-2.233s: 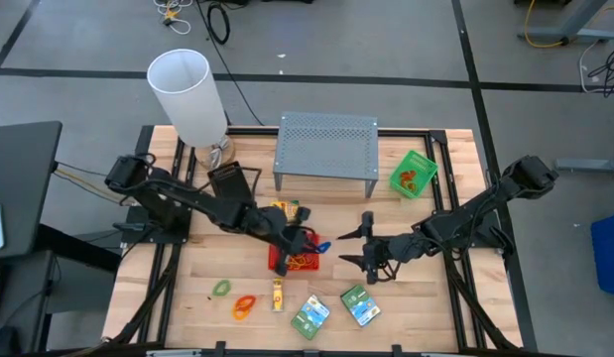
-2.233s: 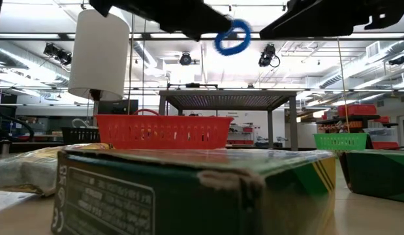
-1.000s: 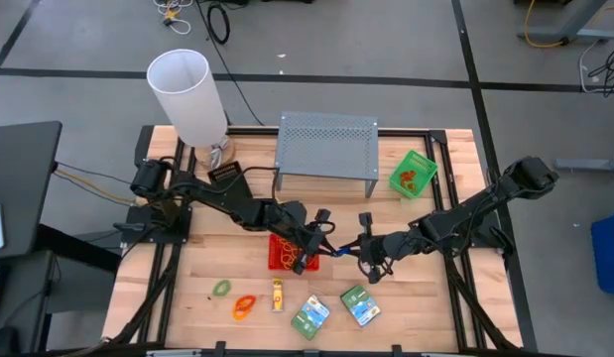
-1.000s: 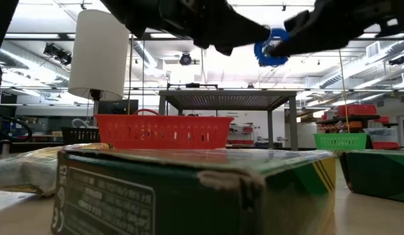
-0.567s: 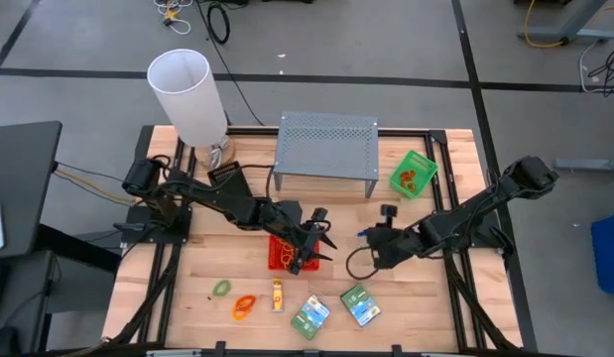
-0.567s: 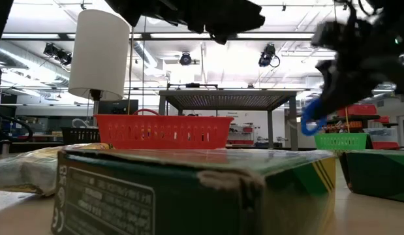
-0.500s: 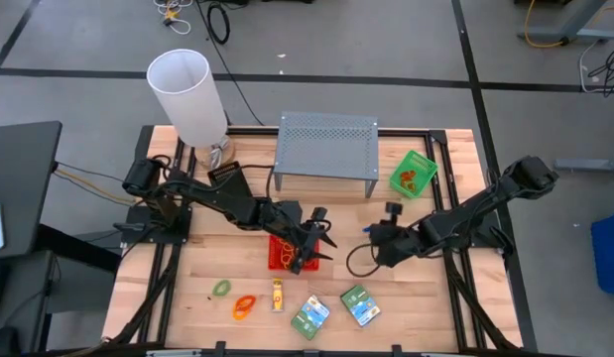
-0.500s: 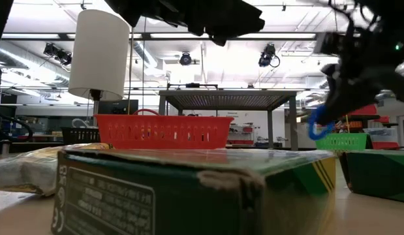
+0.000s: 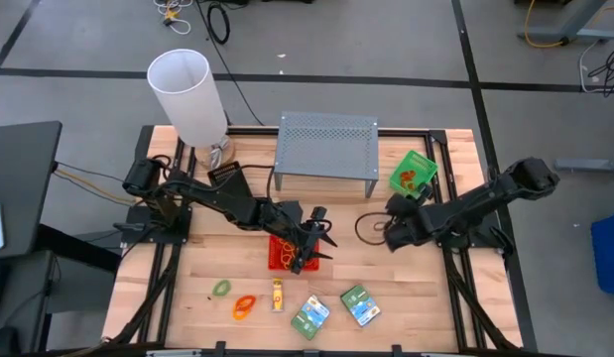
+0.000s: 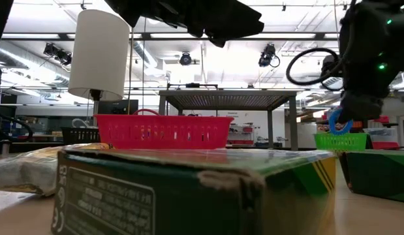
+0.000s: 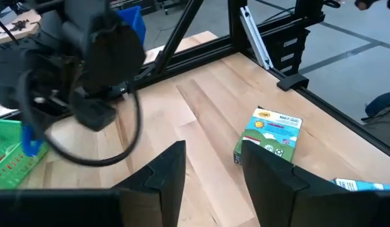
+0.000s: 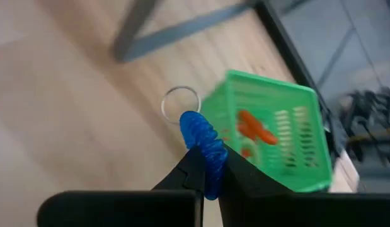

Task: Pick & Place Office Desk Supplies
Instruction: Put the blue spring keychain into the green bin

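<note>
Blue band [image 12: 204, 148] upright in right claw [image 12: 207, 169]

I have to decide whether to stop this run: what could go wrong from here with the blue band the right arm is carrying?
The right gripper pinches the blue band only at its fingertips, above bare wood short of the green tray, so it may slip and land outside. The tray looks light, and the arm might nudge it. The left gripper hangs open over the red tray, clear of the right arm's path.

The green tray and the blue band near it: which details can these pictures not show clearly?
- Green tray, right wrist view: motion blur; its orange contents cannot be identified.
- Green tray, low view: the right arm covers part of it.
- Blue band, high view: too small to see.
- Right gripper fingers: bases cut by the frame edge.
</note>
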